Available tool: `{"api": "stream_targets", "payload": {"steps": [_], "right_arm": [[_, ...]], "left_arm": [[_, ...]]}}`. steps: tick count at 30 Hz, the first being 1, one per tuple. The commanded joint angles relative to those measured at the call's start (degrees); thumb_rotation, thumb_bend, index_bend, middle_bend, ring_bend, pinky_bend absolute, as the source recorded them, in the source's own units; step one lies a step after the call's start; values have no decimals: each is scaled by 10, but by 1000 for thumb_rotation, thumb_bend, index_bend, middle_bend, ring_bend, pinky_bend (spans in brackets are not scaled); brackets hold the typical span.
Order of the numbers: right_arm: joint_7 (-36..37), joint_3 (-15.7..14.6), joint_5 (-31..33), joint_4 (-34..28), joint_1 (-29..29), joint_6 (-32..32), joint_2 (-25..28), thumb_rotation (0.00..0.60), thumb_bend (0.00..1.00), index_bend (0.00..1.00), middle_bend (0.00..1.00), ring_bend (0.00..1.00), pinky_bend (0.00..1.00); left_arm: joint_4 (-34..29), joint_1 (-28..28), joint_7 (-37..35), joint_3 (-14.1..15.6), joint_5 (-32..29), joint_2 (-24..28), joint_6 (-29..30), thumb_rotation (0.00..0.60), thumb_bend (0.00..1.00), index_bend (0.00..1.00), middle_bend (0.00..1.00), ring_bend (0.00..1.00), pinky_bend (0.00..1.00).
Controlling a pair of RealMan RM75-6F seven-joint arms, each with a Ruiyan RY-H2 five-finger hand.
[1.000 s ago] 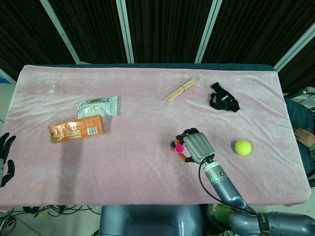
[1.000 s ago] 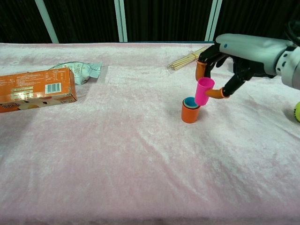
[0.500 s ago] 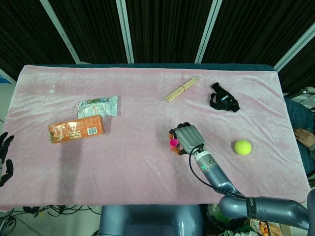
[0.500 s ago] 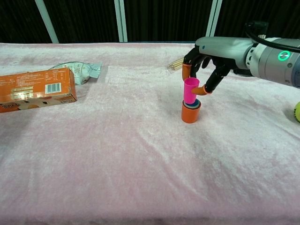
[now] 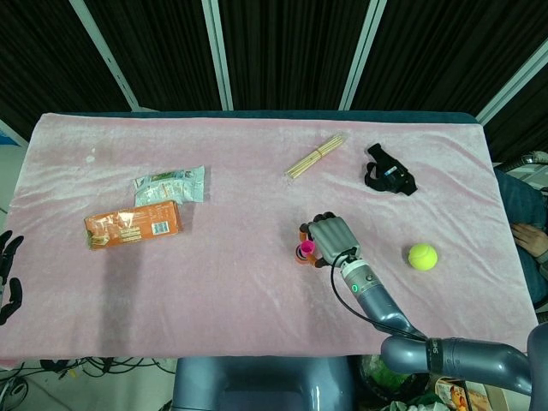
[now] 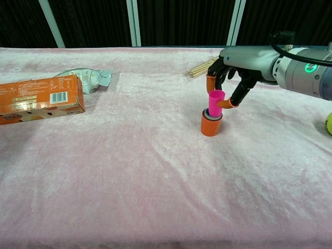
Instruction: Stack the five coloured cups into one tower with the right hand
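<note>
A pink cup [image 6: 216,101] stands upright in the mouth of an orange cup [image 6: 210,126], with a blue rim just showing between them. My right hand [image 6: 234,71] hangs over the stack from the right and pinches the pink cup between two orange-tipped fingertips [image 6: 223,104]. From above, the pink cup [image 5: 306,248] and the orange cup [image 5: 299,258] show at the left edge of my right hand [image 5: 332,239]. My left hand [image 5: 8,276] sits at the far left off the table edge, fingers apart and holding nothing.
An orange packet [image 5: 134,224] and a clear snack bag [image 5: 169,184] lie on the left. A bundle of wooden sticks [image 5: 315,156] and a black strap [image 5: 390,179] lie at the back. A tennis ball [image 5: 422,256] rests right of the stack.
The pink cup came left over the orange stack, turned upright and sank into its mouth. My right hand followed it and then eased slightly right.
</note>
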Motion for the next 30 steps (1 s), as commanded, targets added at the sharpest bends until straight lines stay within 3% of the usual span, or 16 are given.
{"api": "stream_targets", "payload": {"steps": [1,5,9,12,17,24,30], "right_arm": [[3,-5,-1,3,2,-3,-2,600,302,546,459,264,210],[2,-14,5,4,4,-10,1,600,242,371,408,242,210],[8,-15,9,-4,4,-7,7,600,136,135,226,196,210],[19,-10,5,-19,-4,10,19,600,98,34,134,179,210],[48,-22,-32,-80,-54,73,75,600,93,14,109,171,210],[67,-107,-194,-116,-178,234,144,600,93,14,96,160,209],[97,-158,-268,-88,-279,345,154,600,94,14,83,158,208]], "left_arm": [[0,0,0,0,0,0,0,600,707,62,16,0,12],[0,0,-1,0,0,0,1,600,707,62,16,0,12],[0,0,-1,0,0,0,0,600,707,62,16,0,12],[1,0,-1,0,0,0,-1,600,707,62,16,0,12],[0,0,-2,1,3,0,0,600,707,62,16,0,12],[-3,-1,-2,1,4,1,-1,600,707,62,16,0,12],[-12,-1,-3,2,8,2,0,600,707,62,16,0,12]]}}
